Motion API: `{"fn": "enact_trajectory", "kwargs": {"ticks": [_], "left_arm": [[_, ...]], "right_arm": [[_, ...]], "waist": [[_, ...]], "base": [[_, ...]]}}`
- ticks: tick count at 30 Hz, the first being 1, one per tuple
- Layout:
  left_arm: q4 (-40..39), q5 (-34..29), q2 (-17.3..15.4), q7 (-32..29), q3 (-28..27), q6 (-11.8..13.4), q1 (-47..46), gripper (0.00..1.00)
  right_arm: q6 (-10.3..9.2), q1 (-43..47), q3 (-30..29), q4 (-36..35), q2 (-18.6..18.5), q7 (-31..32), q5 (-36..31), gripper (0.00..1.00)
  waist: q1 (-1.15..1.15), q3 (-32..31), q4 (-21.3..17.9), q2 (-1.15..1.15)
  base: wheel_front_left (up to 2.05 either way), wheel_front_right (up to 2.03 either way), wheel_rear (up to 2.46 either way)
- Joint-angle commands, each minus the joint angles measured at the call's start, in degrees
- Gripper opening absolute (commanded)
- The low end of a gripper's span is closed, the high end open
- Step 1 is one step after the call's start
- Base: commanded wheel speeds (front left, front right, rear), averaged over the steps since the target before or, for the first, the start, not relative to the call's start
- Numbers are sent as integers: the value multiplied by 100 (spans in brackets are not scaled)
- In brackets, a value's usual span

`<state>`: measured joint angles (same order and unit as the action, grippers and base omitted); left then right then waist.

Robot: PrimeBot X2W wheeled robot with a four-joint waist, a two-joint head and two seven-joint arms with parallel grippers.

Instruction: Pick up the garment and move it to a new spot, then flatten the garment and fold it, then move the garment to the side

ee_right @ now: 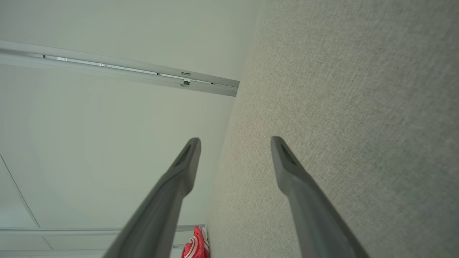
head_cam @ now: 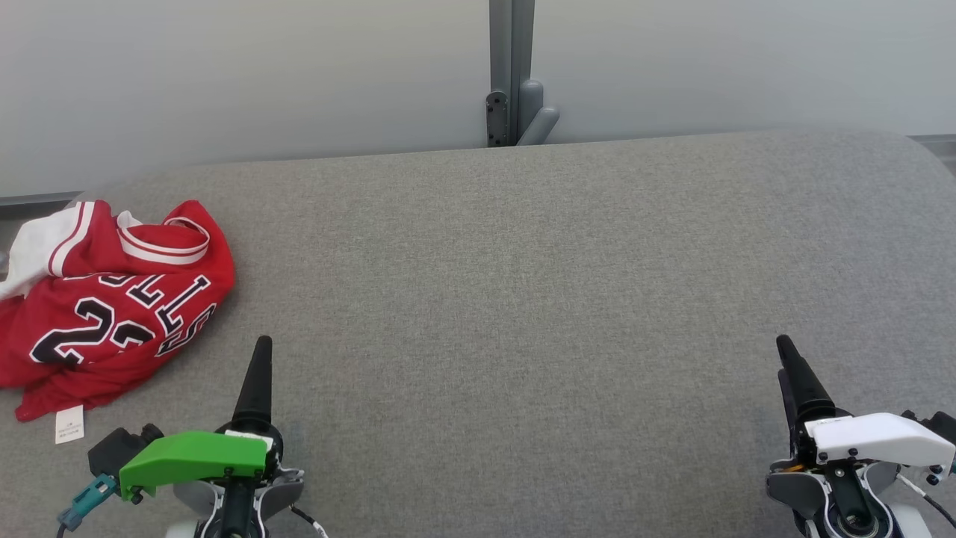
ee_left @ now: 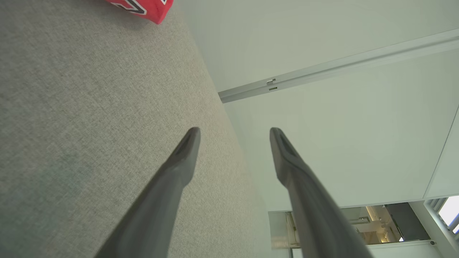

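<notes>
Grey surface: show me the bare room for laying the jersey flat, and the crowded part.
The middle of the grey surface is bare, from the red jersey across to the right edge, and from the far edge by the wall post down to the left gripper and right gripper, both open. Crowded: the left end only, where the crumpled jersey lies.

So the garment (head_cam: 112, 306) is a red basketball jersey, trimmed with white stripes at the neck and armholes, and black white-edged numbers and letters are printed across it. It's seen crumpled in a loose heap, not spread flat, with a white patch bunched up at its far-left corner. It's parked at the far left of the grey fabric surface (head_cam: 523, 299), and a small white tag (head_cam: 69, 424) can be spotted poking out from its near edge.
</notes>
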<state>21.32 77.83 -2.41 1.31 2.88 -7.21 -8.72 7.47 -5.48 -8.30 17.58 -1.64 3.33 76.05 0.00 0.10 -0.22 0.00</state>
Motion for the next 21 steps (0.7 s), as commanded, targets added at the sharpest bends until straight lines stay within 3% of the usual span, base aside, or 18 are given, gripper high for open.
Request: {"fn": "enact_trajectory", "kwargs": {"ticks": [1,21], "left_arm": [[-112,-84,-25,27,-17,-7,-71,100],[-851,-2300,-34,405,318,330,241,100]], "right_arm": [[1,-61,22,-115,-55,-36,-77,100],[1,92,802,-654,-79,-539,-2673,100]], "waist": [[0,0,0,0],[0,-4,-34,0]], "base": [[0,0,0],[0,0,0]]}}
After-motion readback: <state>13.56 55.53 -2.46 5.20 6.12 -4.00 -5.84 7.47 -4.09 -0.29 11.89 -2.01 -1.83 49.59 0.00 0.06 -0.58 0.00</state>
